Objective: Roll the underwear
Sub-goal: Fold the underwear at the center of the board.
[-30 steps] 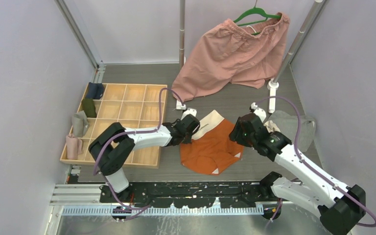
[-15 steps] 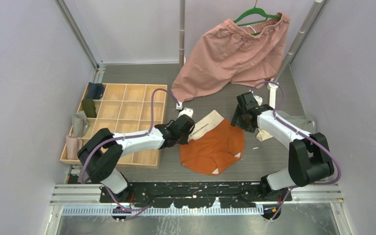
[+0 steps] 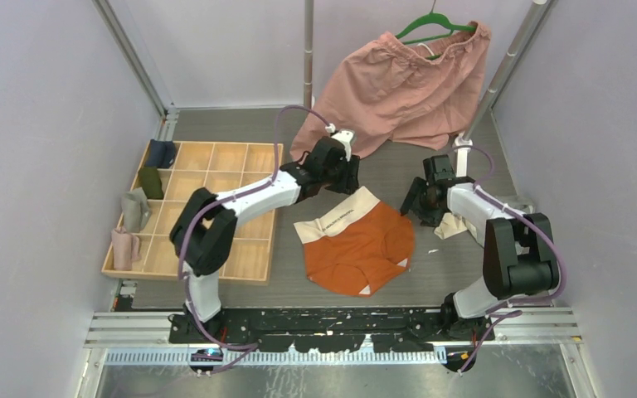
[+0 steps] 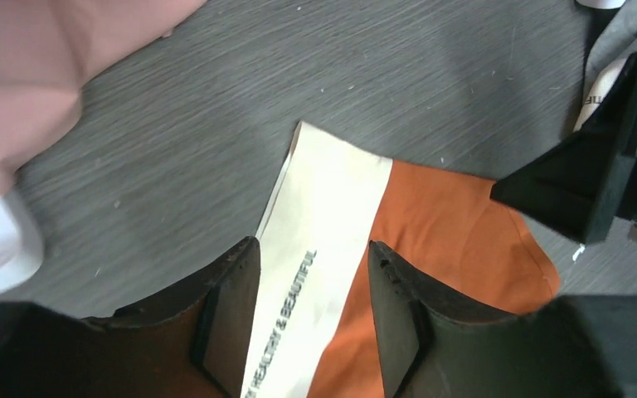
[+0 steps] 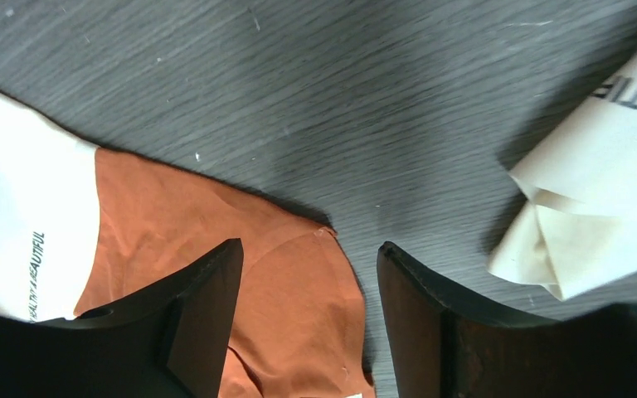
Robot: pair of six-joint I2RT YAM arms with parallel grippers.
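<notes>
The rust-orange underwear [image 3: 361, 249] lies spread flat on the dark mat, its cream printed waistband [image 3: 336, 217] at the far-left edge. My left gripper [image 3: 347, 176] hovers open just beyond that waistband [image 4: 323, 215], with nothing between its fingers [image 4: 232, 315]. My right gripper [image 3: 410, 203] stands open above the garment's far-right corner [image 5: 299, 282], also empty. The grey underwear [image 3: 521, 209] lies bunched to the right, largely hidden by the right arm; its cream trim [image 5: 597, 191] shows beside the right gripper.
A wooden compartment tray [image 3: 207, 178] with several rolled garments along its left side sits left of the mat. Big pink shorts [image 3: 398, 91] hang from a green hanger on a metal rack [image 3: 308, 66], draping onto the mat behind both grippers.
My left gripper let go of the waistband, opened and swung away to the back. My right gripper pulled back to the right and opened wider. The orange underwear now lies flat.
</notes>
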